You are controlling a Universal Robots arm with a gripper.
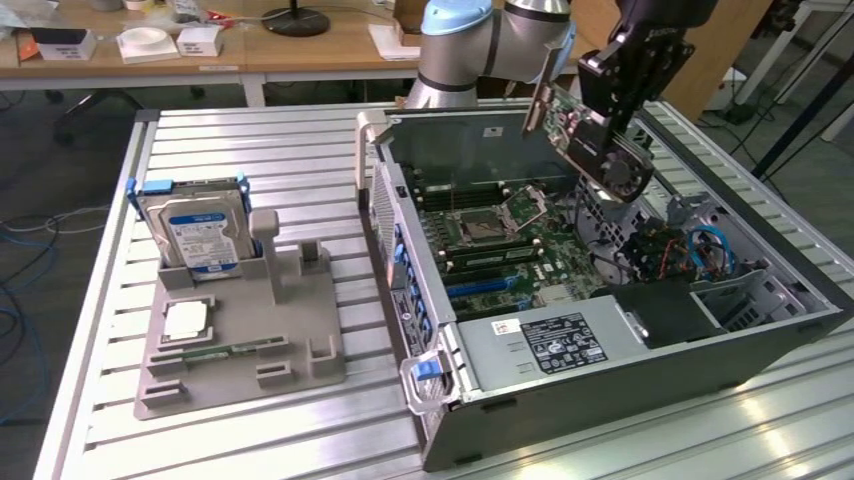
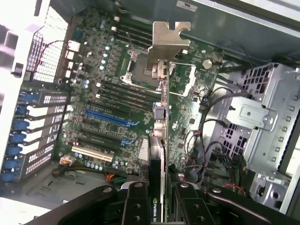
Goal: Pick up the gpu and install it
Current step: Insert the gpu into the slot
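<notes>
My gripper [image 1: 611, 105] is shut on the gpu [image 1: 583, 128], a green card with a black round fan [image 1: 623, 172], held in the air over the far side of the open computer case [image 1: 641, 400]. In the wrist view the gpu [image 2: 163, 122] is seen edge-on between my black fingers [image 2: 136, 204], its silver end bracket [image 2: 168, 40] pointing away from the camera. Below it lies the motherboard [image 2: 108, 89] with its blue slots [image 2: 108, 118]. The card hangs above the board and is apart from the slots.
On the exterior view's left a grey holder [image 1: 240, 365] carries a silver hard drive [image 1: 198, 232], a processor [image 1: 187, 320] and a RAM stick [image 1: 220, 350]. Inside the case are the power supply [image 1: 561, 340], a metal drive cage [image 2: 253, 117] and loose cables [image 1: 694, 250].
</notes>
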